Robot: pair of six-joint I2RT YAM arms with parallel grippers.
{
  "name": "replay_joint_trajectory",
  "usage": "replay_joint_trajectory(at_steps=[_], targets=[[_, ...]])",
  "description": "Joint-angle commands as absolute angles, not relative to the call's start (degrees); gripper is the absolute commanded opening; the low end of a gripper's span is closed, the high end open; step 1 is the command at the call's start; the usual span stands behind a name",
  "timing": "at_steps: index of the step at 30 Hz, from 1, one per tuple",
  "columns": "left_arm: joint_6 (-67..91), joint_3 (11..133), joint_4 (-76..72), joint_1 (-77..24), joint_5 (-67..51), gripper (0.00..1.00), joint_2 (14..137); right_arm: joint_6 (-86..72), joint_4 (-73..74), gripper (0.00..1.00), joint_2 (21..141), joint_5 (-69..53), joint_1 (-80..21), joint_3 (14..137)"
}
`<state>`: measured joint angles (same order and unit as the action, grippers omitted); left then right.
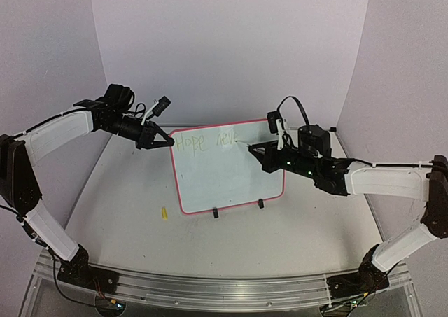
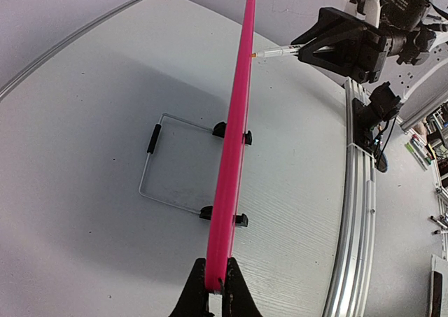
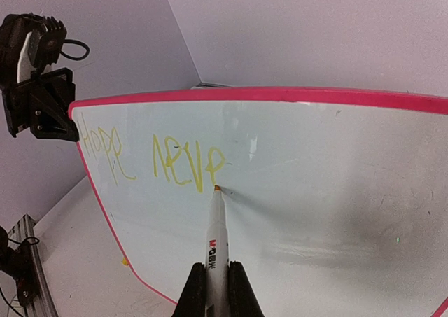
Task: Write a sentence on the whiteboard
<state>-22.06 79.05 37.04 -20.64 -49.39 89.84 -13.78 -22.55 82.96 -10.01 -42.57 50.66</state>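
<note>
The whiteboard (image 1: 227, 180) stands on its lower edge in the middle of the tabletop (image 1: 119, 226), between the two arms. It rests on two black feet (image 1: 215, 213), and a wire stand (image 2: 155, 164) lies flat behind it. The left jaws are clamped on the pink frame (image 2: 234, 156) at the board's upper left corner as the top view shows it; in the left wrist view the frame's edge sits pinched between them. The right jaws are clamped on a white marker (image 3: 215, 250), its tip touching the white surface. The sentence (image 3: 185, 164) runs along the top of the board in thin yellow-green strokes, reading "Hope neve", and the tip sits just after the last letter. A small yellow piece (image 1: 164, 213) lies on the tabletop near the board's lower left corner, apart from it
</note>
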Motion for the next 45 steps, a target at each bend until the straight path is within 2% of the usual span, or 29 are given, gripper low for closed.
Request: replay_joint_trajectory(at_steps=[1,10,19,34,45], targets=[[-23.5,79.4,39.0,-22.4,-47.5,0.00,90.6,-13.8,-22.1,0.00,80.7,-4.7,-42.2,50.0],[-23.5,79.4,39.0,-22.4,-47.5,0.00,90.6,-13.8,-22.0,0.00,81.1,-5.7,-42.2,50.1],[-23.5,79.4,39.0,-22.4,-47.6,0.00,90.7,-12.7,-24.0,0.00,76.5,-10.9,-42.2,48.1],[-23.4,79.4,39.0,-22.4,-47.4,0.00,90.8,-11.4,-26.9,0.00,81.6,-10.4,-42.2,52.8],[-23.4,79.4,39.1,-22.5,-47.4,0.00,91.0,-11.8,-28.3,0.00,81.5,-7.3,-42.2,51.9]])
